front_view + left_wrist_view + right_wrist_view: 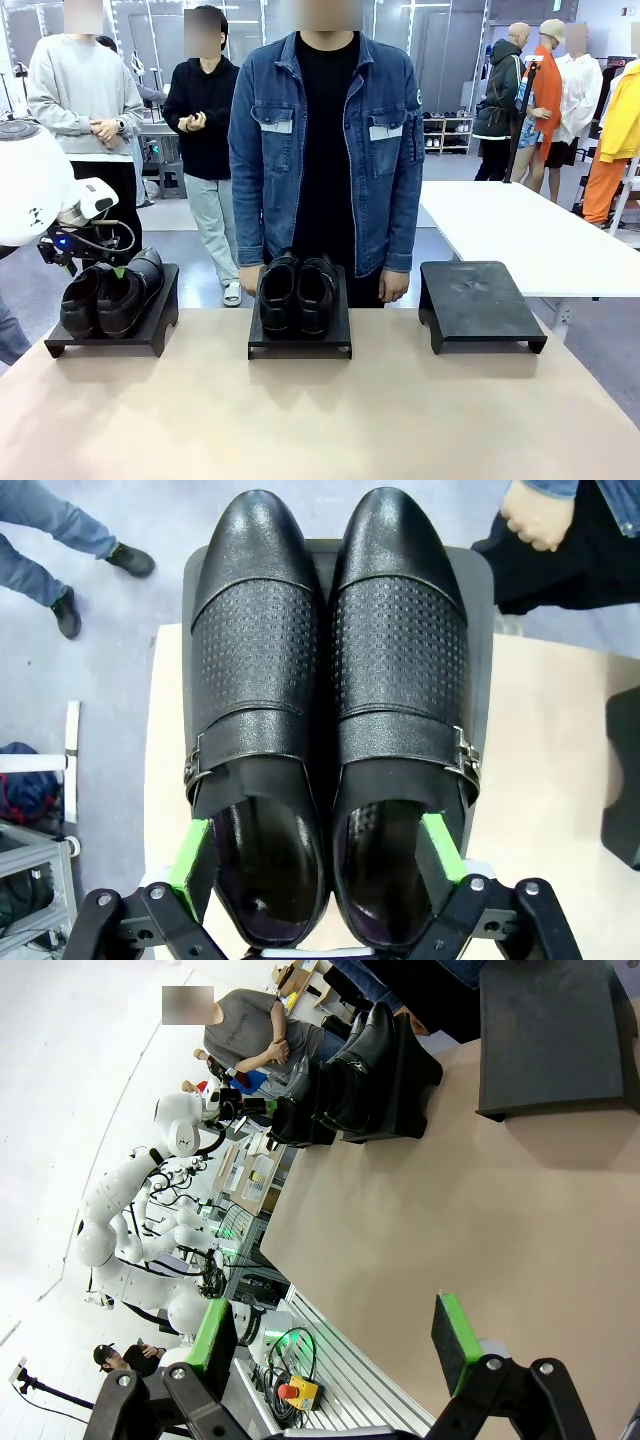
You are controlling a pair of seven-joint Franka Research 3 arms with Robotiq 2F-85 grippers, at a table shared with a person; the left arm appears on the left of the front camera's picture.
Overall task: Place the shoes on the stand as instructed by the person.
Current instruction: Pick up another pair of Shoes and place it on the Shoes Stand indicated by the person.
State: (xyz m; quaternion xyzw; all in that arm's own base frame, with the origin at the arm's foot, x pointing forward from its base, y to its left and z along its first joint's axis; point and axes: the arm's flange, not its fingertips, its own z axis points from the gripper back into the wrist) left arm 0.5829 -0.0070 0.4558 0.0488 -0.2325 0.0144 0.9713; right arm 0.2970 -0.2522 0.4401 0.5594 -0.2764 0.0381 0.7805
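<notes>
The slimmer pointed pair of shoes (110, 295) (325, 660) sits side by side on the left black stand (150, 325), toes toward the person. My left gripper (72, 262) (318, 850) is open at the heels, one green pad (193, 858) by each shoe. The rounder-toed pair (296, 290) (365, 1060) rests on the middle stand (300, 342). The person (325, 130) in a denim jacket stands behind it, hands (393, 287) low at the table's far edge. My right gripper (335, 1345) hangs open over bare table, holding nothing.
An unoccupied black stand (480, 300) (550, 1040) sits at the right of the beige table (320, 420). Two onlookers (85, 100) stand behind at the left. A white table (530, 230) lies beyond at the right.
</notes>
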